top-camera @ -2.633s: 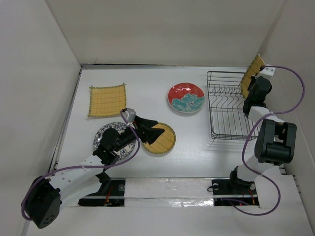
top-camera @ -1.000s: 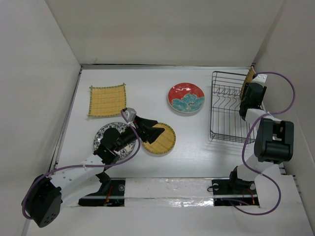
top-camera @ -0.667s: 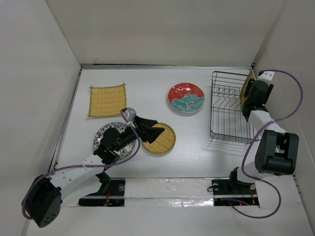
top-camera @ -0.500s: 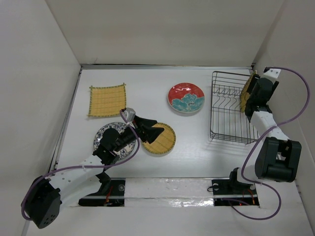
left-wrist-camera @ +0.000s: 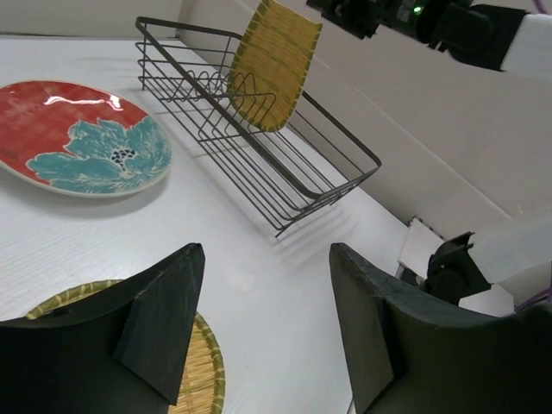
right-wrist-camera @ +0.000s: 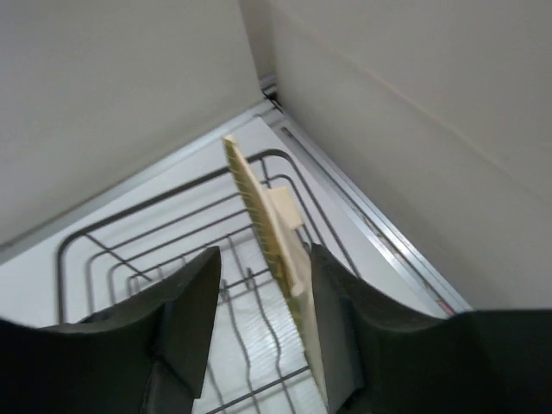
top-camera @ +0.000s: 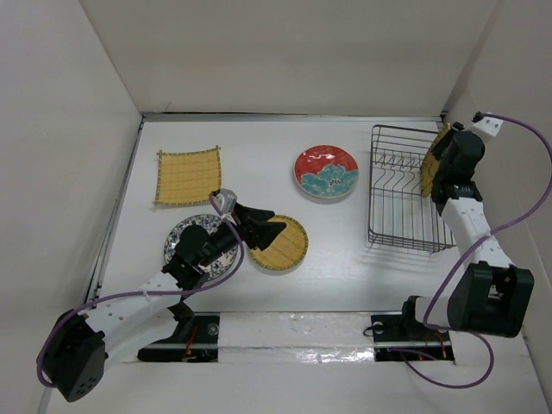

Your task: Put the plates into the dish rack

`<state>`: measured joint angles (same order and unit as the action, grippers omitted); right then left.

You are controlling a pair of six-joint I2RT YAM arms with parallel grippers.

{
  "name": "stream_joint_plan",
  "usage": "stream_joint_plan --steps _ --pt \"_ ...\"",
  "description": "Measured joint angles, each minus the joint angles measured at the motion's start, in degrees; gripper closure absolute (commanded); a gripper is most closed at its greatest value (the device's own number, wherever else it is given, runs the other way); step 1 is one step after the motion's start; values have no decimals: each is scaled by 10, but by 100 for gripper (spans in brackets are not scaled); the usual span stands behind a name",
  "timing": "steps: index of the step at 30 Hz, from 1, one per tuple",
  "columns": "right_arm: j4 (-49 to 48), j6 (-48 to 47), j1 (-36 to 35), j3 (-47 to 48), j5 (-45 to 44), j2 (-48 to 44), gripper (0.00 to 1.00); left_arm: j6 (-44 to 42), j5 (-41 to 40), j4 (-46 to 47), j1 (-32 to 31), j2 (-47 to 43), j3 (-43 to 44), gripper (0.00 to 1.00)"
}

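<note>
Our right gripper has its fingers spread around the fan-shaped plate, which stands on edge in the dish rack. The plate runs between the fingers, closer to the one on the right of the wrist view, and we cannot tell whether it touches that pad. We judge this to be the release. To do it well, we should keep the fingers wide and draw back along the plate's own plane, so neither pad tips it. The plate's long axis runs upward, wide end high and narrow end down among the tines, and its top leans off upright. Its flat faces look toward the two fingers. Our left gripper is open and empty, with the round yellow plate on the table well below its fingertips.
</note>
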<state>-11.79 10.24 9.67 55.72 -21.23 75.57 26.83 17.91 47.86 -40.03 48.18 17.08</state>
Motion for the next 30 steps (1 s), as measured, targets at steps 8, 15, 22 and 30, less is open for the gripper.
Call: stream_joint_plan --steps 8,15,22,30 --pt "11 57 -180 40 92 -52 100 -2 -44 -33 0 -19 0 97" --pt "13 76 -365 52 200 51 100 -9 -126 -57 0 -151 -8 100" --pt "36 90 -468 129 310 230 75 -3 -219 -72 -3 -264 -12 99" --pt "74 80 -556 340 405 435 44 -16 -297 -108 -4 -239 1 83"
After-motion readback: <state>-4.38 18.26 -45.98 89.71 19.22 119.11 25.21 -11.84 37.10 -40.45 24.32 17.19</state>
